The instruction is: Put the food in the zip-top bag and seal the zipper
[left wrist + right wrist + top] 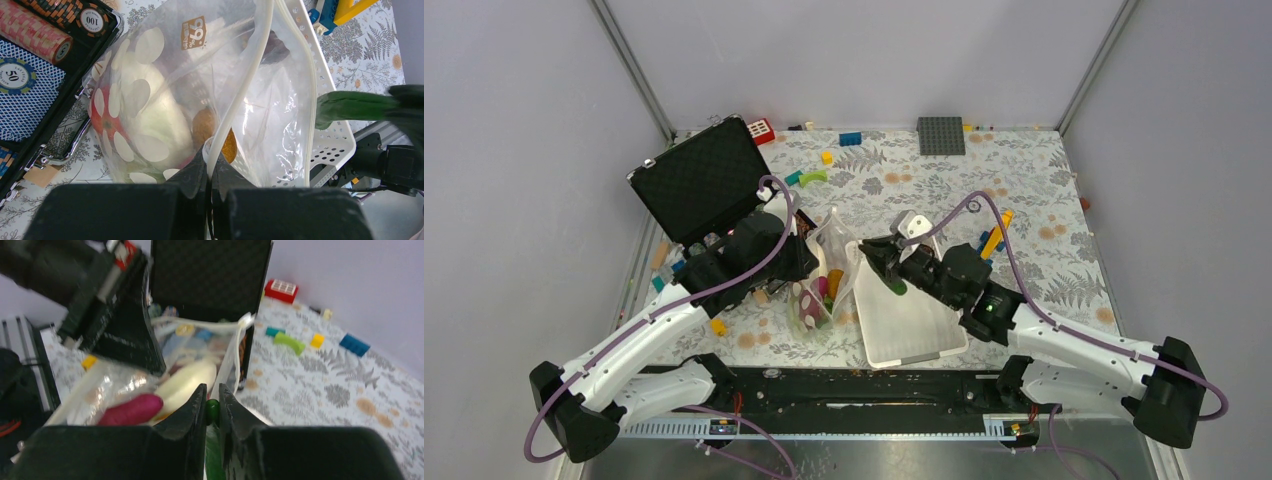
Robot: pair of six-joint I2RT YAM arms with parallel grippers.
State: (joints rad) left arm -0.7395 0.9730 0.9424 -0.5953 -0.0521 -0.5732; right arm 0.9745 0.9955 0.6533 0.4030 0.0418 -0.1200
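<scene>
The clear zip-top bag [824,275] lies between the arms with its mouth held open; in the left wrist view the bag [280,115] shows white spots. My left gripper [212,162] is shut on the white zipper strip [255,65] at the mouth edge. Inside show a red tomato [97,117], a pale cabbage [165,120] and a brown oval [205,125]. My right gripper [210,400] is shut on the long green pepper [213,412], held just right of the bag mouth; the pepper [350,105] hangs over the basket. A purple sweet potato [131,409] and white radish [187,382] lie in the bag.
A white slotted basket [914,335] sits right of the bag. An open black case [699,185] with poker chips [37,37] stands at the left. Coloured bricks [851,138] and a grey baseplate [941,135] lie scattered at the back.
</scene>
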